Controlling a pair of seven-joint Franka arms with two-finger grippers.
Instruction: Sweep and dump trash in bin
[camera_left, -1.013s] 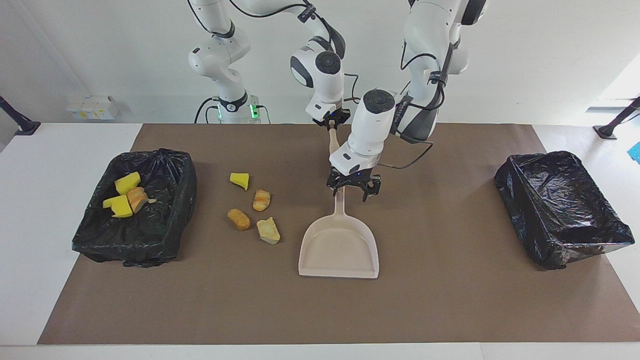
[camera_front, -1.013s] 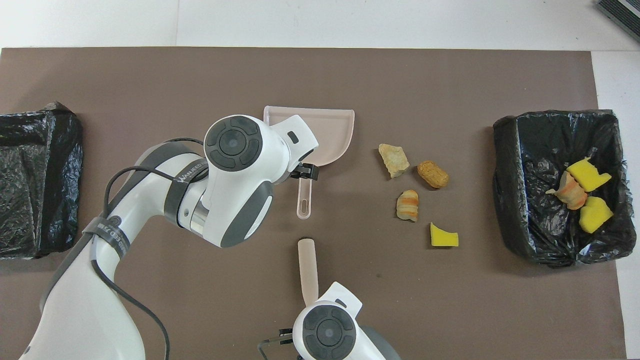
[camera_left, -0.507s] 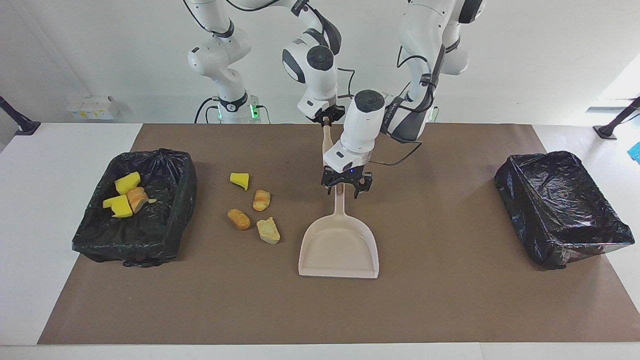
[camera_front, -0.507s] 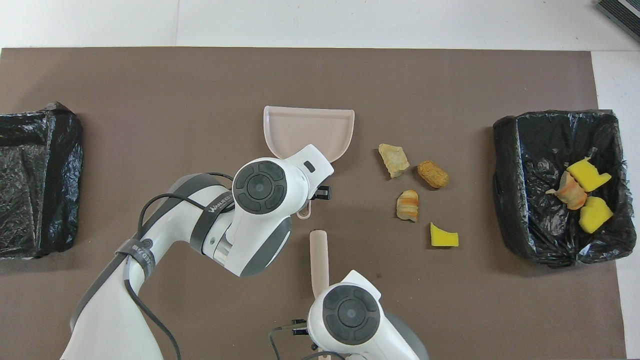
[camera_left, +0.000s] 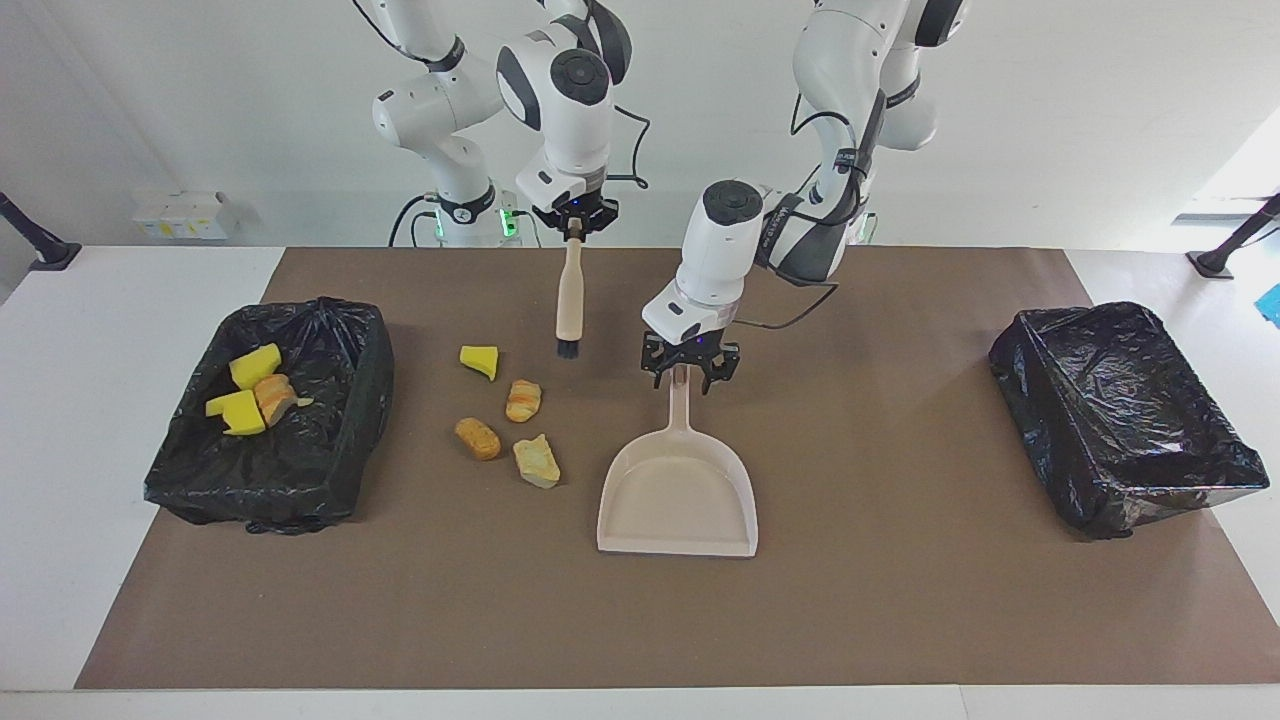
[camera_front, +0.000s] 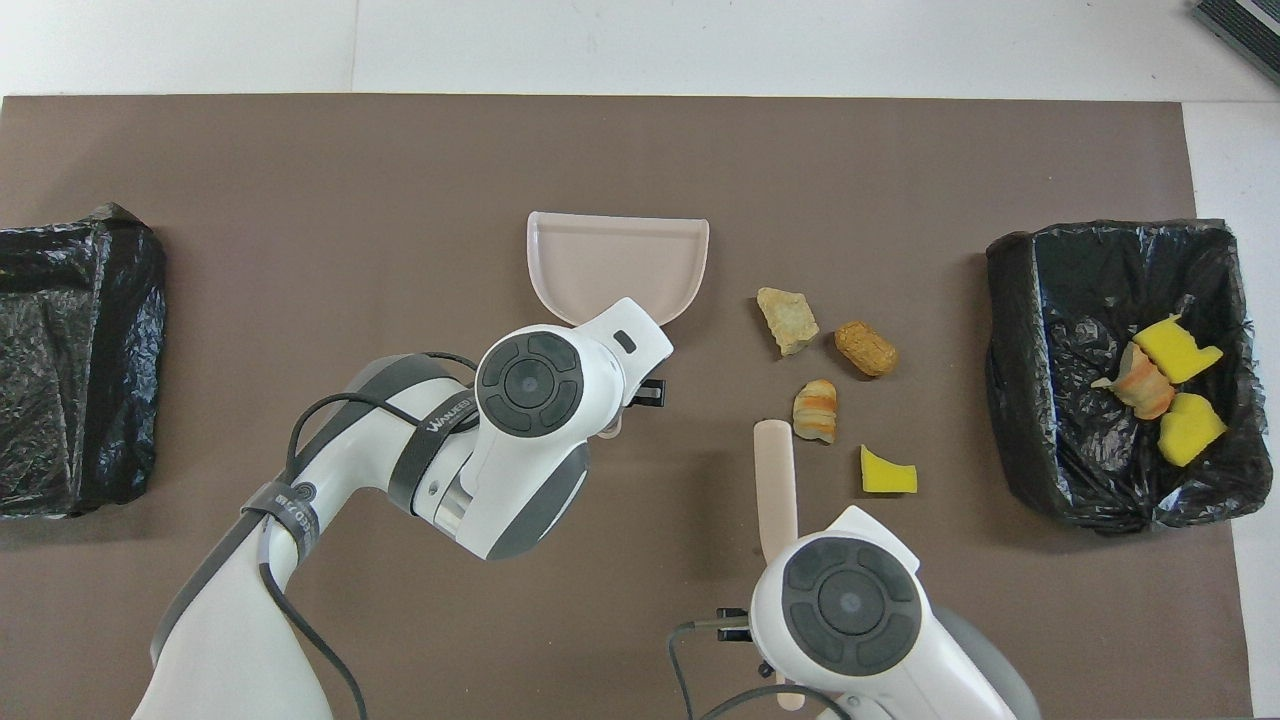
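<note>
Right arm's end first: black-bagged bin (camera_left: 200, 490), with three pieces in it already, two yellow sponge chunks and one bread-like lump (camera_left: 262, 392). Four loose pieces of trash lie on the brown table mat (camera_left: 900, 600), between that bin and the pan. They are a yellow sponge wedge (camera_left: 480, 361), a striped bread lump (camera_left: 523, 400), an orange-brown lump (camera_left: 478, 438) and a tan chunk (camera_left: 537, 461).

My right claw (camera_left: 575, 225) is clenched on the wooden-handled brush (camera_left: 569, 295). The brush is held roughly level, bristles down, over the mat just beside the yellow wedge.

The beige plastic dustpan (camera_left: 680, 490) lies flat on the mat, handle toward the robots, mouth pointing away. My left claw (camera_left: 690, 372) is down at the handle's end. It doesn't have the handle clamped yet and is only around it.

Step, as I judge it: secure the pan, then sweep.
- Get the pan handle firmly clamped before moving anything.
- The pile sits beside the pan's side wall, not at its mouth, so the mouth should be turned toward the pile with the lip kept flat on the mat.
- Drop the bristles to the mat on the bin side of the wedge.
- Use short, low strokes toward the pan; the lumps look light and may roll.

Left arm's end: second black-bagged bin (camera_left: 1120, 420), no trash visible inside.
</note>
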